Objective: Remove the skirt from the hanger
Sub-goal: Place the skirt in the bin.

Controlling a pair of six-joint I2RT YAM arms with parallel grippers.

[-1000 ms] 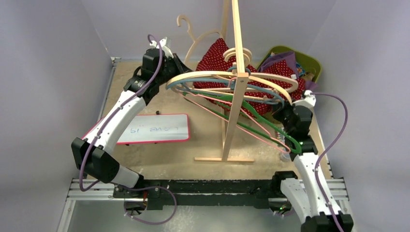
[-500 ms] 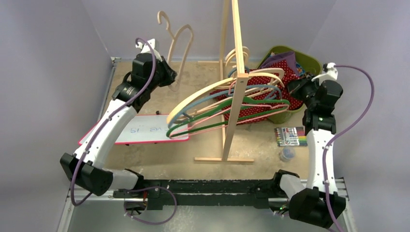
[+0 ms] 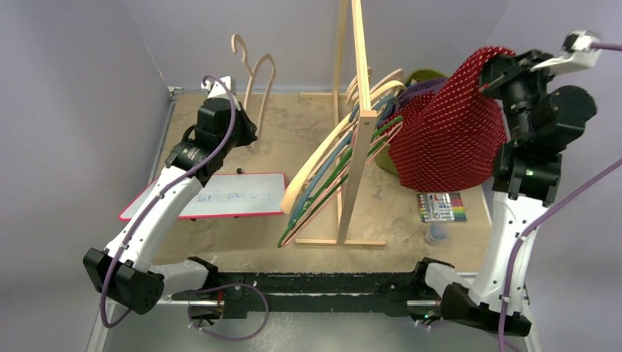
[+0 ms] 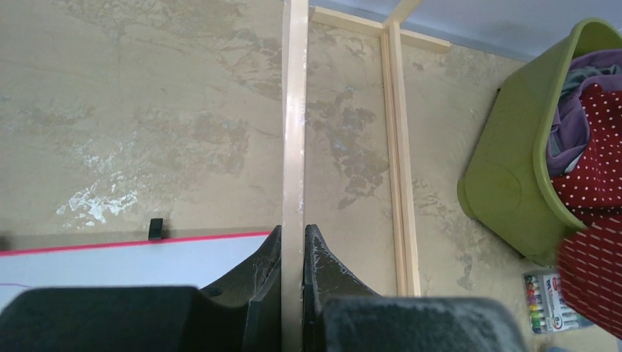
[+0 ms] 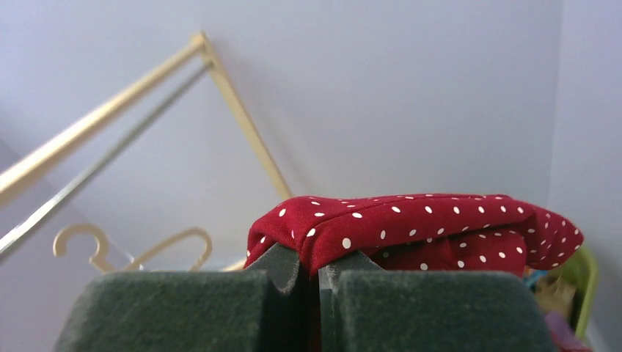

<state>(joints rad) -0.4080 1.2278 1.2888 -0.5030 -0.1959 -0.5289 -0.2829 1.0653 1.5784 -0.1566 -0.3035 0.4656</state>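
The skirt (image 3: pixel 447 139), red with white dots, hangs from my right gripper (image 3: pixel 493 72), which is raised high at the right and shut on a fold of its cloth (image 5: pixel 411 220). A bare wooden hanger (image 3: pixel 254 73) stands upright at the back left, clear of the skirt. My left gripper (image 3: pixel 246 130) is shut on its bar. In the left wrist view the fingers (image 4: pixel 323 257) pinch that pale wooden bar (image 4: pixel 295 147), and the skirt (image 4: pixel 590 264) shows at the right edge. In the right wrist view my right gripper (image 5: pixel 312 268) clamps the fold.
A wooden rack (image 3: pixel 357 110) stands mid-table with several coloured hangers (image 3: pixel 323 183) slanting down from it. A green basket (image 4: pixel 513 183) of clothes sits behind the skirt. A whiteboard (image 3: pixel 220 196) lies at the left. A marker pack (image 3: pixel 441 207) and a small jar (image 3: pixel 436 235) lie at the right.
My right gripper rose up and to the right, pulling the skirt off and away from the rack. My left gripper carried the bare wooden hanger left. The rack's hangers swung down.
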